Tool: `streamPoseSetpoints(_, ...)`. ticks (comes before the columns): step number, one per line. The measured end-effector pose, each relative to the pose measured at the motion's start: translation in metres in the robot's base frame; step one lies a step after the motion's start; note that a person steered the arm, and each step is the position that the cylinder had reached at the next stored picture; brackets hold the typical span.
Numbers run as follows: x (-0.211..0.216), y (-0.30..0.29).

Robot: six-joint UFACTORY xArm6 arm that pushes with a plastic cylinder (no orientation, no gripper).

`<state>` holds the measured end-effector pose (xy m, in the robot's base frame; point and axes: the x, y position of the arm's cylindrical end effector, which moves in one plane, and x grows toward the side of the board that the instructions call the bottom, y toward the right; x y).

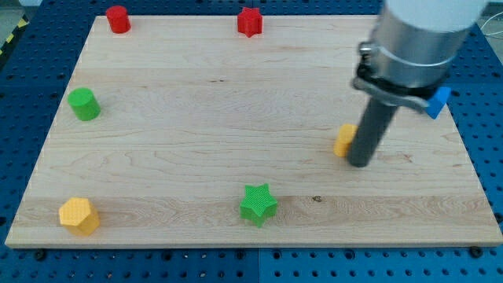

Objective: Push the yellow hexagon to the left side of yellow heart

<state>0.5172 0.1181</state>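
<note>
The yellow hexagon (79, 215) lies near the board's bottom left corner. A yellow block (343, 139), likely the yellow heart, sits right of centre and is partly hidden behind my rod. My tip (358, 163) rests on the board, touching or almost touching that block's right side. The tip is far to the right of the hexagon.
A green star (258, 203) lies at bottom centre. A green cylinder (83, 104) is at the left. A red cylinder (118, 19) and a red star (249, 22) sit along the top edge. A blue block (438, 102) shows at the right, partly behind the arm.
</note>
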Motion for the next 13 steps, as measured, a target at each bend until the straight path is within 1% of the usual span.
streamPoseSetpoints(1, 0.000, -0.079)
streamPoseSetpoints(2, -0.016, -0.159)
streamPoseSetpoints(3, -0.016, -0.240)
streamPoseSetpoints(4, -0.012, -0.314)
streamPoseSetpoints(5, 0.006, -0.382)
streamPoseSetpoints(6, 0.060, -0.404)
streamPoseSetpoints(7, 0.101, -0.401)
streamPoseSetpoints(8, 0.100, -0.381)
streamPoseSetpoints(9, 0.101, -0.334)
streamPoseSetpoints(10, 0.100, -0.314)
streamPoseSetpoints(11, 0.084, -0.307)
streamPoseSetpoints(13, 0.035, -0.305)
